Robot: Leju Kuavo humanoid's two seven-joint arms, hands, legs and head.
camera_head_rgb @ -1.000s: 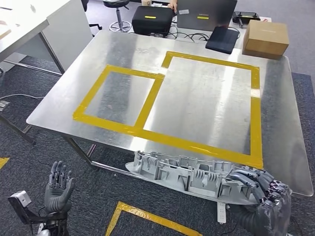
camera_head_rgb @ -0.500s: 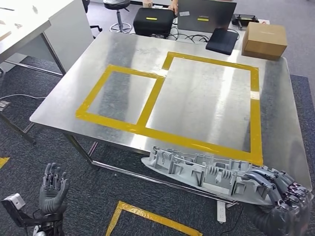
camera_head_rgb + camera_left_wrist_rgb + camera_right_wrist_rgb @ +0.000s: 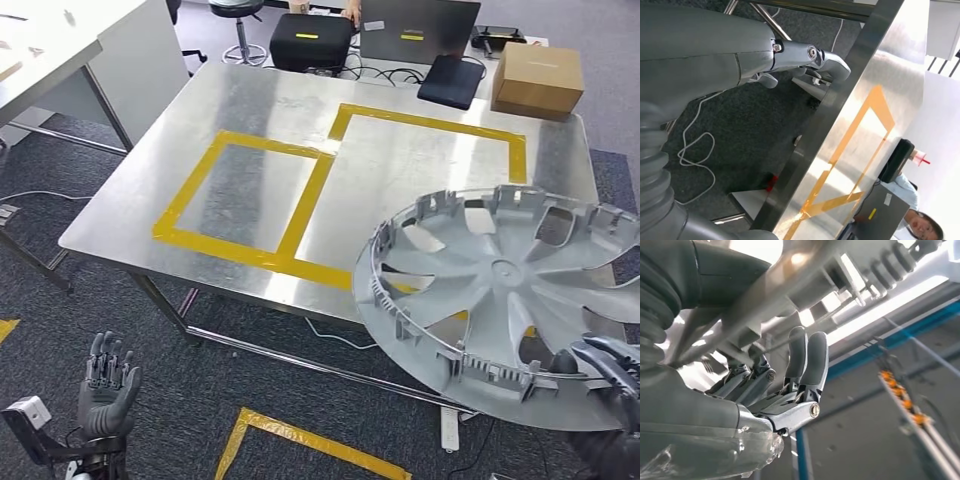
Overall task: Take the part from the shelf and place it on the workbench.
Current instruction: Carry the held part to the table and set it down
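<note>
The right hand (image 3: 607,385) grips the big grey part (image 3: 502,295) by its near edge, fingers (image 3: 806,360) curled around it, over the worktop (image 3: 249,110). The left hand (image 3: 108,385) is open.

No legible text or labels

The part (image 3: 498,300) is a large round grey plastic wheel cover with broad spokes, a small hub and clips around its rim. It is tilted, inner face up, its far edge raised over the workbench (image 3: 249,110), its near edge overhanging the front. The workbench is a shiny metal table with yellow tape rectangles.
</note>
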